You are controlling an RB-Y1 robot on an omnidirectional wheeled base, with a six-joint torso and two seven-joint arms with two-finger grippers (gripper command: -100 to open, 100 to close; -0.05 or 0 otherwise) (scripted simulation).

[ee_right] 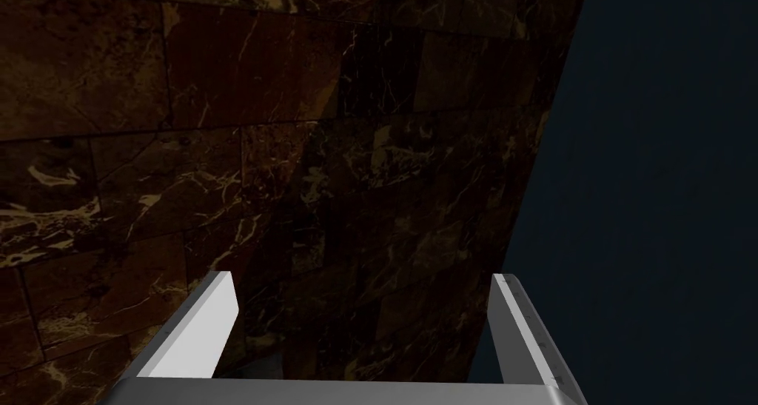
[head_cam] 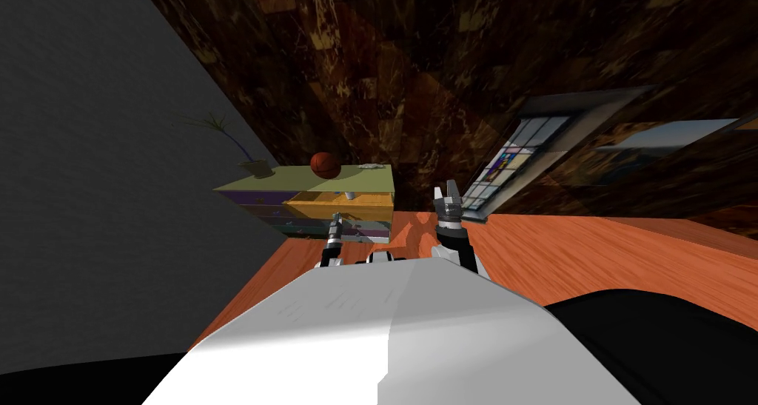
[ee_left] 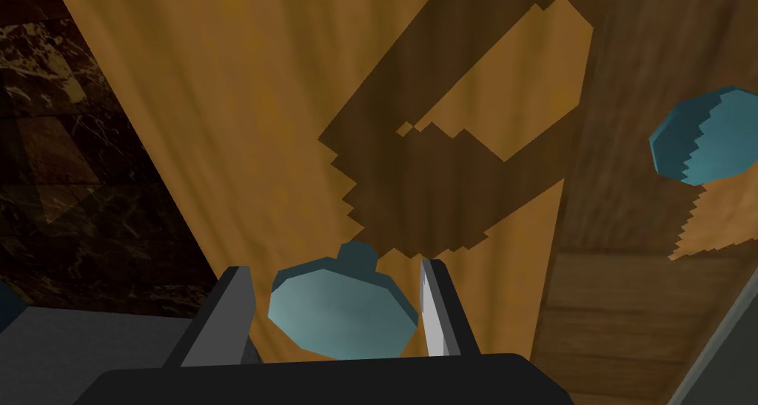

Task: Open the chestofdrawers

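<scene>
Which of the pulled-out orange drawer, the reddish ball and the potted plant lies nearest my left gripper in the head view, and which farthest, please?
From the left gripper:
1. Orange drawer: right at it, its teal knob between the fingers.
2. Reddish ball: on the chest top, above the drawer.
3. Potted plant: at the top's far left corner.

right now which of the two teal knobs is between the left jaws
The teal knob right against the left gripper, whose jaws are closed on its sides. The other teal knob sits well off to one side, untouched.
</scene>
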